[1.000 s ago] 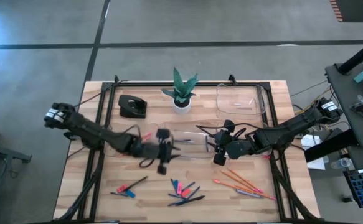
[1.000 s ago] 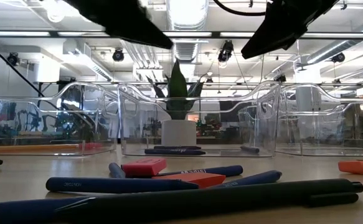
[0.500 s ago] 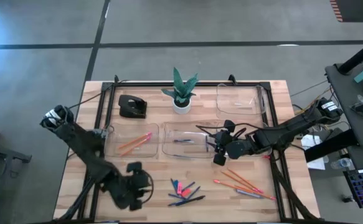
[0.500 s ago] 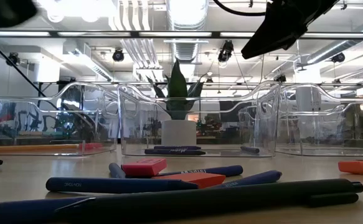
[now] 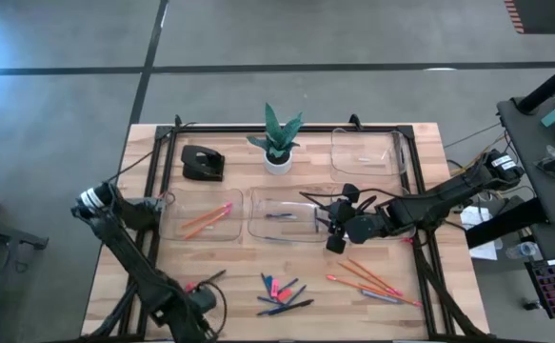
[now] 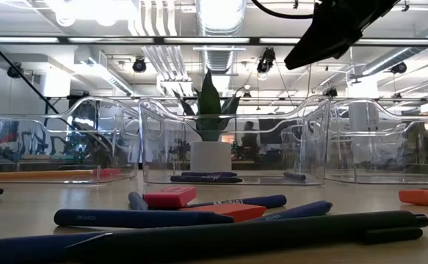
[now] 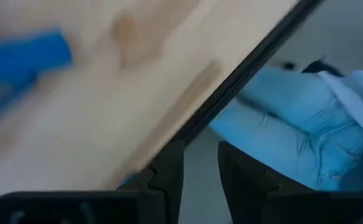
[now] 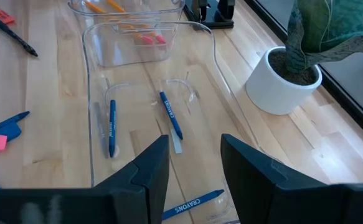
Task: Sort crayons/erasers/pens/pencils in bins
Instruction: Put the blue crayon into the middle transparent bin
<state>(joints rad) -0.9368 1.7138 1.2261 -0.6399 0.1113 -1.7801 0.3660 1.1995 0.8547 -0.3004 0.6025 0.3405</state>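
- At the lower left of the high view we see the left gripper (image 5: pixel 199 310) down at the front edge of the table (image 5: pixel 170 249); its own wrist view shows the two fingers (image 7: pixel 166 177) apart with a narrow empty gap between them, nothing held, and a blurred blue piece (image 7: pixel 25 56) on the wood nearby.
- Just beside that gripper, in the lower left of the high view, lie a dark pen (image 5: pixel 208 278) and small red and blue bits we cannot tell apart.
- Left of centre sits a clear bin (image 5: pixel 168 221) holding orange pencils (image 5: pixel 204 220) with a pinkish piece at their upper end.
- At upper left of the table stands a black desk object (image 5: pixel 202 163), with a plant in a white pot (image 5: pixel 277 160) at upper centre.
- The centre bin (image 5: pixel 254 229) holds a few blue crayons (image 5: pixel 279 215); the right wrist view shows them lying apart on its floor (image 8: pixel 170 115).
- Below it, at lower centre, is a loose pile: blue crayons, dark pens (image 5: pixel 292 306) and a pink eraser (image 5: pixel 281 292), touching or crossing.
- Right of centre the right gripper (image 5: pixel 335 231) hangs at the centre bin's right end; its fingers (image 8: pixel 149 168) stand parted and empty.
- At lower right several orange pencils (image 5: pixel 370 278) lie loose on the wood.
- At upper right stands another clear bin (image 5: pixel 337 152).
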